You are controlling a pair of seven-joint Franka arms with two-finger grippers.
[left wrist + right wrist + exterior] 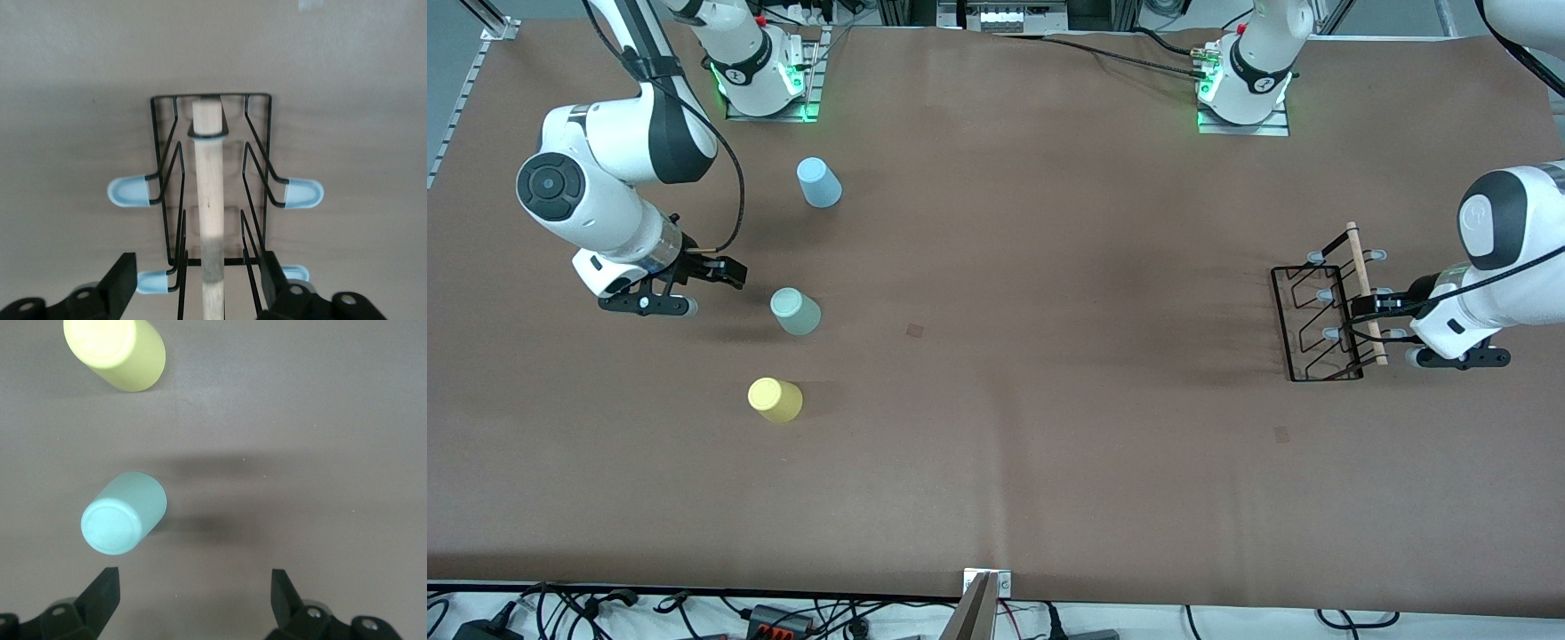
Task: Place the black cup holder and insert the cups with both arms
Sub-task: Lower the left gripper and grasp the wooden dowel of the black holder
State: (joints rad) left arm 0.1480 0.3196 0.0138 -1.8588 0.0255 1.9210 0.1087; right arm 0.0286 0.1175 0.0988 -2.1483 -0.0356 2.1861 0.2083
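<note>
The black cup holder (pixel 1316 322) stands upright toward the left arm's end of the table, with its wooden rod handle (pixel 1364 289) on top. My left gripper (pixel 1369 311) is open at the handle. In the left wrist view the fingers (pixel 123 283) sit on either side of the rod (pixel 209 180) without touching it. The light blue cup (pixel 818 182), pale green cup (pixel 795 311) and yellow cup (pixel 775 399) stand upside down toward the right arm's end. My right gripper (pixel 725 274) is open and empty over the table beside the green cup (pixel 123 513). The yellow cup (pixel 117 350) lies past it.
The brown table cover (pixel 1049 267) spreads between the cups and the rack. Both arm bases (pixel 760 71) stand along the table edge farthest from the front camera. Cables lie off the table edge nearest that camera.
</note>
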